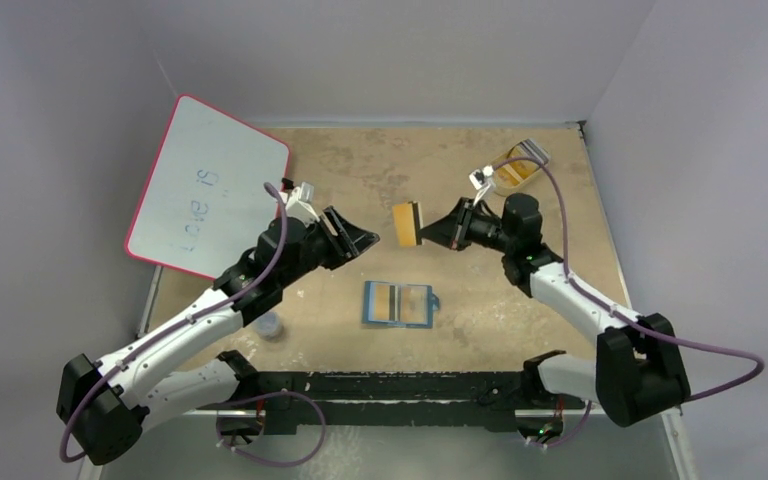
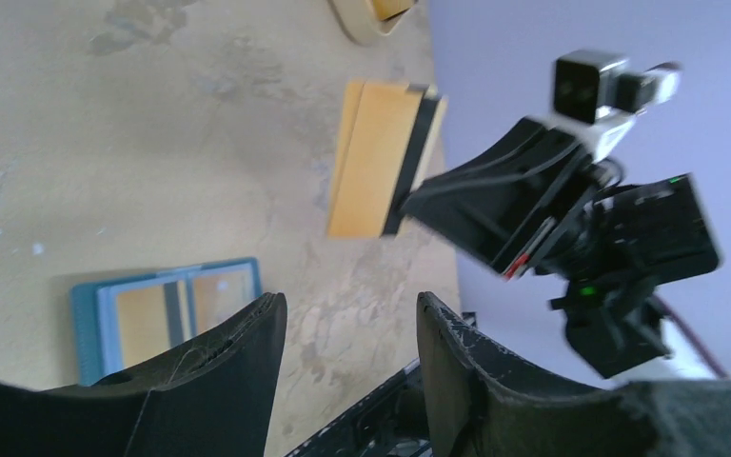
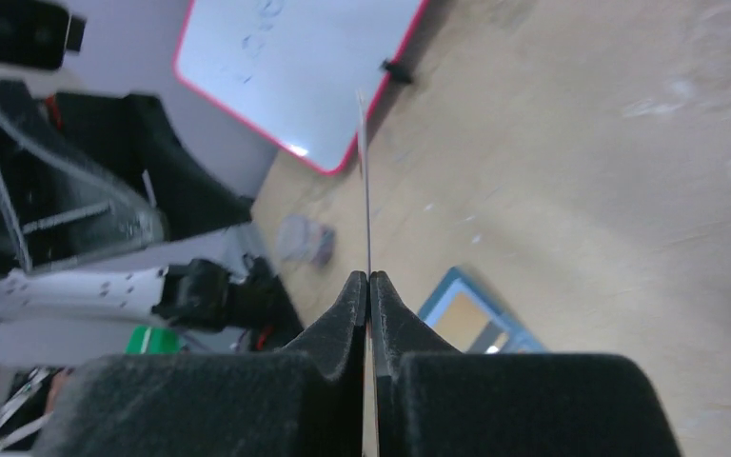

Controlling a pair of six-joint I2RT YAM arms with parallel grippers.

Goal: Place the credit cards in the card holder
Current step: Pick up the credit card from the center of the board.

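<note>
One orange-yellow card with a dark stripe is up in the air over the middle of the bench. The right tool has its two fingers pressed tight together on the stripe end of the card. From the right wrist the card looks like a thin line sticking out from between the black fingers.

The card holder lies open and flat on the bench, closer to the arm bases than the held card and apart from it. It has a blue edge and shiny clear pockets, and orange cards show inside the pockets.

The left tool is on the other side of the card. Its fingers are apart, with nothing between them. It points at the card and is near it but does not touch it.

A beige tray sits at the far right corner of the bench with more orange cards in it. A whiteboard with a pink rim is at the far left.
</note>
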